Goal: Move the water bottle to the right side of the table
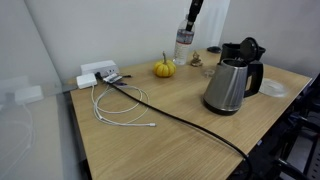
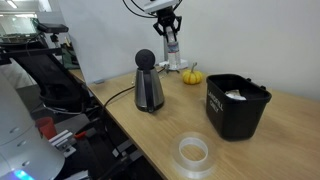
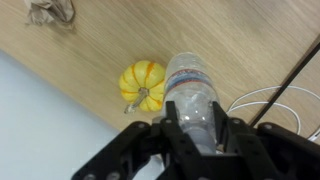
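The water bottle [image 1: 183, 46] is clear with a reddish-white label band. It is held upright above the far edge of the tan wood table [image 1: 180, 140], next to a small yellow pumpkin [image 1: 163, 69]. It also shows in an exterior view [image 2: 172, 47] and in the wrist view [image 3: 190, 88]. My gripper [image 3: 200, 128] is shut on the bottle's upper part, with a black finger on each side. In both exterior views the gripper [image 1: 192, 14] [image 2: 170, 24] holds the bottle from above. The bottle's base is off the table.
A steel kettle with a black handle [image 1: 230, 85] [image 2: 148, 85] stands mid-table. A black container [image 2: 237, 105], a tape roll [image 2: 193, 152], a white power strip [image 1: 97, 73] with white cables [image 1: 120, 105] and a black cable [image 1: 190, 125] also lie on the table. A wall stands behind the bottle.
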You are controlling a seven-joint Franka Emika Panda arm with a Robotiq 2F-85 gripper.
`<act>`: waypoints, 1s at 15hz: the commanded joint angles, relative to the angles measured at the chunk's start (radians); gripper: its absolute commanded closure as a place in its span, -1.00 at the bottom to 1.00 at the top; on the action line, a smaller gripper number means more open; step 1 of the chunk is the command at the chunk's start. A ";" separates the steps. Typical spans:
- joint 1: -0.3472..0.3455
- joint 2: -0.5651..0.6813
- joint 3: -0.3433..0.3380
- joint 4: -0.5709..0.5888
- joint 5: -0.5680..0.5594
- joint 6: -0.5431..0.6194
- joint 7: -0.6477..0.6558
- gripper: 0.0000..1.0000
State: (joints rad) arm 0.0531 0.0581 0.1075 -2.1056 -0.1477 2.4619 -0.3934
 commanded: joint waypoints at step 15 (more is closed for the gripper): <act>-0.152 -0.378 -0.061 -0.457 -0.354 -0.108 0.848 0.77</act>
State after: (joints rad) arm -0.0617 -0.2597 0.0194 -2.5023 -0.4799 2.3871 0.3709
